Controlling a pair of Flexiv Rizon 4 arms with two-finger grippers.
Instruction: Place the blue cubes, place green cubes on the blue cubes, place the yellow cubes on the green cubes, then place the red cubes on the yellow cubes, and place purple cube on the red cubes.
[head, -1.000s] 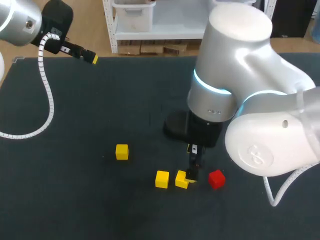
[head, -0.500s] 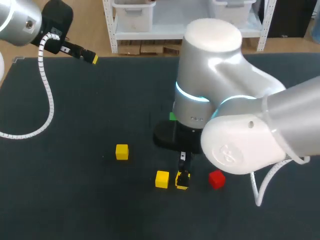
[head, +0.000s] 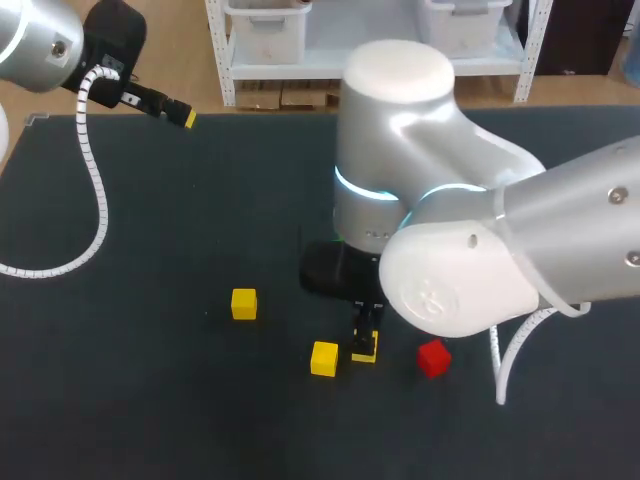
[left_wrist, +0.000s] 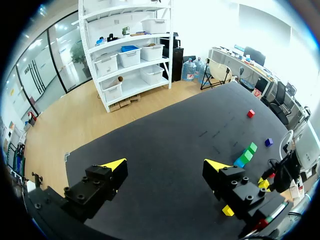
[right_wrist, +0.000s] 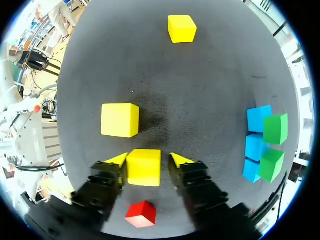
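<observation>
Your right gripper (right_wrist: 148, 159) is standing slightly open around a yellow cube (right_wrist: 144, 167), not gripping it; your left gripper (left_wrist: 164, 164) is hanging wide open, holding nothing.

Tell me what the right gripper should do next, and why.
Probably close on the yellow cube: the right gripper straddles it, with a small gap beside one finger. Green cubes already sit on the blue cubes, so yellow comes next.
</observation>
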